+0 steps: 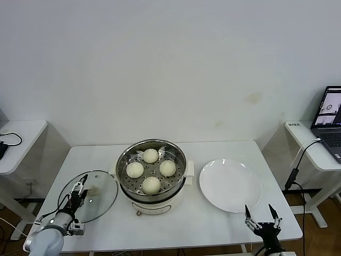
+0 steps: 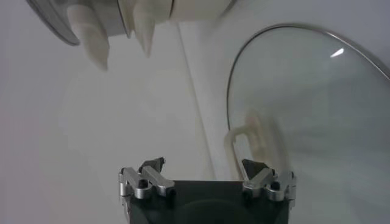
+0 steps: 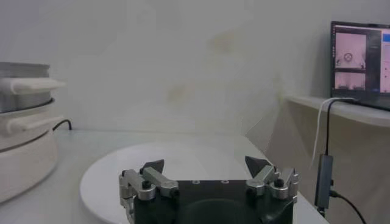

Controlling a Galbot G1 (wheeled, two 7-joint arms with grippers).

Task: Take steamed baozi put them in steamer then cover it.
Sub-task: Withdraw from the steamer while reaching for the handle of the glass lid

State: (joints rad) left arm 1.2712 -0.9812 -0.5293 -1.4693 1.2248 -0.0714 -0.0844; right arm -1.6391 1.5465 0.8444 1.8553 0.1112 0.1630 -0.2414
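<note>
Several round off-white steamed baozi (image 1: 151, 156) lie on the perforated tray inside the shiny steamer (image 1: 121, 165) at the table's middle. The steamer stands uncovered. Its glass lid (image 1: 98, 200) lies flat on the table to its left. My left gripper (image 1: 79, 192) hovers open over the lid's left part, holding nothing. In the left wrist view the lid (image 2: 317, 115) and its pale handle (image 2: 244, 137) lie just beyond the left gripper (image 2: 204, 165). My right gripper (image 1: 262, 214) stands open and empty at the table's front right, near the plate (image 1: 230, 185).
The white plate (image 3: 183, 161) is bare, with the steamer's side (image 3: 24, 140) to its left. Side tables flank the main table; the right one carries a laptop (image 1: 331, 120) and a cable (image 1: 298, 160). A wall closes off the back.
</note>
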